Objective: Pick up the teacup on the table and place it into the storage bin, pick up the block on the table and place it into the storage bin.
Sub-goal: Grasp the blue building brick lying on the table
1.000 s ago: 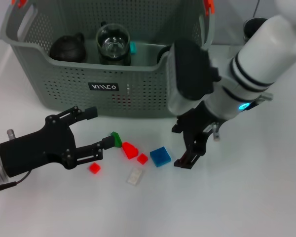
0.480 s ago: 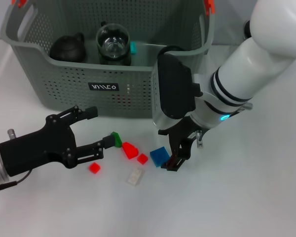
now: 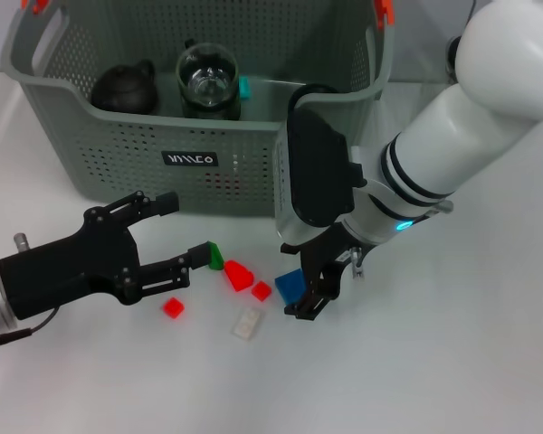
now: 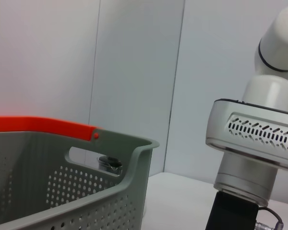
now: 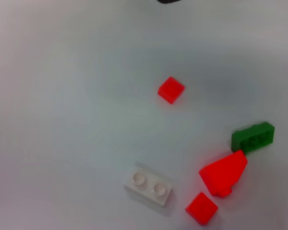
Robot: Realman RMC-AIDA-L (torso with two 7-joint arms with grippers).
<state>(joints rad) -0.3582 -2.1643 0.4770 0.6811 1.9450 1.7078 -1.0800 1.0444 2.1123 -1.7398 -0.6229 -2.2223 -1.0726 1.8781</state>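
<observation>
Just below the right gripper (image 3: 309,287), on the white table (image 3: 452,362), sits the blue block (image 3: 289,285); the black fingers straddle its near-right edge, spread, with nothing between them yet. The block lies flat, roughly square, one corner turned toward the robot; no clear long axis to report.

Other loose pieces lie to the gripper's left: small red cube (image 3: 261,290) touching or nearly touching the blue block, red wedge (image 3: 238,274) beyond it, white two-stud brick (image 3: 247,323) nearer the robot, second red cube (image 3: 173,307) farther left, green brick (image 3: 215,255) at the tip of the left gripper (image 3: 176,231). The left gripper hovers well above the table with jaws spread, empty, apparently idle.

The storage bin (image 3: 118,154) stands behind both grippers, well apart from the blocks. Inside it: dark teapot (image 3: 124,87), glass teapot (image 3: 208,83), a small teal item beside the glass. No teacup is visible on the table, so I judge the cup step done.

Step in hand, as judged: block pick, right arm at the approach to the blue block. The next move calls for centring the fingers across two opposite faces, settling to table level, closing, then lifting clear over the bin's front rim. Risk: the neighbouring red cube gets nudged or caught in the pinch.
</observation>
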